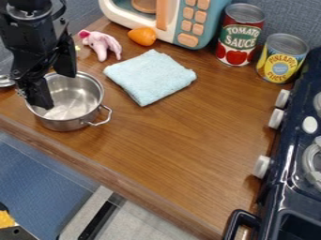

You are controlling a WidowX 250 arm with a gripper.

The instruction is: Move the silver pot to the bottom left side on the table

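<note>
Item 1: tall can, upper right of the camera view, upright; red, green and white label lettered in capitals on two lines, "TOMATO" above "SAUCE", over pictured tomatoes. Item 2: shorter can, upright, just beside the first, on its right in the view; mainly yellow label lettered "PINEAPPLE", with a second word beneath, less distinct, apparently "SLICES". Both wordings face the camera, each running around the curved front of its can

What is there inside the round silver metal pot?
Inside the silver metal pot, bare shiny metal is visible; the part behind the black end effector cannot be seen.
</note>
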